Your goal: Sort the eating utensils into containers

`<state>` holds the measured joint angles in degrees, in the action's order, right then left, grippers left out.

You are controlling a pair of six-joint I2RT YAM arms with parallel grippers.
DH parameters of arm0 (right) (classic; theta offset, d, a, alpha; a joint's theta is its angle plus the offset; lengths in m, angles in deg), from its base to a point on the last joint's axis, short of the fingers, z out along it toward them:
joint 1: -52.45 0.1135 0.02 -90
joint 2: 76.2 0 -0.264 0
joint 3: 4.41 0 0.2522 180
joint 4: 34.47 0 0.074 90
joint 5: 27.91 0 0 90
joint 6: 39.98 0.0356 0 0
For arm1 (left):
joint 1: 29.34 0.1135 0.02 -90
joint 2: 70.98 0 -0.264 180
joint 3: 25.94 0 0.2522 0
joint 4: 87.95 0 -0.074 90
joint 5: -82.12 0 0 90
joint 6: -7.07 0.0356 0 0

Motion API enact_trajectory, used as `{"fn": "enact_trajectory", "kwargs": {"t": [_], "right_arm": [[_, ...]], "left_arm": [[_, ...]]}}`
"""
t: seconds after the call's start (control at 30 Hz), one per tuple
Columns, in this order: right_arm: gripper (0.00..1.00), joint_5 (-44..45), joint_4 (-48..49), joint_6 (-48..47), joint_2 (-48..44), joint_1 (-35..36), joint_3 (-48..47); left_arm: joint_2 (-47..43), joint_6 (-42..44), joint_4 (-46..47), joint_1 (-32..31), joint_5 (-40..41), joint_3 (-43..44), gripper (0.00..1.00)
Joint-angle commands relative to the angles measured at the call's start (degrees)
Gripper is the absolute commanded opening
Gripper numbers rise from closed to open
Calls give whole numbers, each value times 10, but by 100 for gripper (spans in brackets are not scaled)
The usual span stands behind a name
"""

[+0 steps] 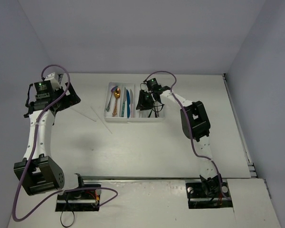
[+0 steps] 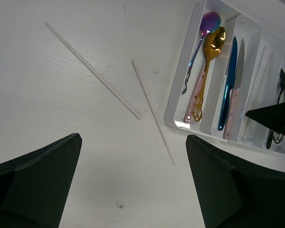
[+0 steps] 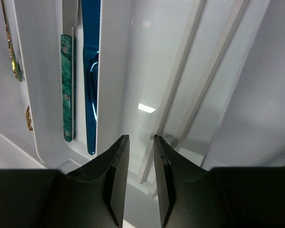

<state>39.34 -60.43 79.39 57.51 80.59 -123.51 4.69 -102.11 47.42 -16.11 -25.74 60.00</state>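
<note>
Sorting looks nearly finished to us. On the table (image 1: 147, 147), the white tray (image 1: 133, 119) sits toward the far side, about midway across, with its four long compartments running side by side from left to right, and each one already holds something.

The right claw (image 3: 137, 142) hangs low over the third compartment from the left. Its two fingers are drawn close with only a slim gap between them. They are not pinching the end of a stick but have let go.

The left claw (image 2: 133, 142) is spread wide and holds nothing. It hovers over bare table to the left of the tray.

In the second compartment we see a blue knife (image 2: 228, 80) and a silver knife (image 2: 237, 90) lying side by side. The leftmost compartment holds a gold spoon (image 2: 206, 71) and a purple spoon (image 2: 204, 28). The forks (image 2: 281, 85) lie in the rightmost one, partly hidden by the right claw. Two pale tray sticks (image 3: 173, 90) rest in the third compartment, under the right claw.

Two loose sticks remain on the table to the left of the tray, one long (image 2: 92, 71) and the other (image 2: 153, 113) lying nearer the tray's left wall. They are close together but not touching. We judge that these two are the last pieces to move, and that they belong in the third compartment.
</note>
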Motion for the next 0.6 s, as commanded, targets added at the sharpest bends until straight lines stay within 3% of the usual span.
{"fn": "enact_trajectory", "kwargs": {"t": [0.0,0.1,0.17,0.27,0.33,0.47,0.57], "right_arm": [[34,-21,10,-7,-75,-7,-39],[43,-20,10,-23,-105,-9,-55],[44,-12,10,-38,-119,-11,-70],[48,12,10,-74,-158,-14,-74],[57,42,10,-92,-192,-13,-67],[86,90,10,-140,-250,-21,-23],[92,121,10,-163,-296,-32,15]], "left_arm": [[14,58,3,7,1,56,92],[39,40,-18,7,28,79,92],[65,11,-34,7,53,92,92],[107,-71,-54,7,93,94,80],[141,-106,-63,6,100,98,79],[189,-167,-63,-6,118,100,79],[229,-191,-64,-25,134,115,79]]}}
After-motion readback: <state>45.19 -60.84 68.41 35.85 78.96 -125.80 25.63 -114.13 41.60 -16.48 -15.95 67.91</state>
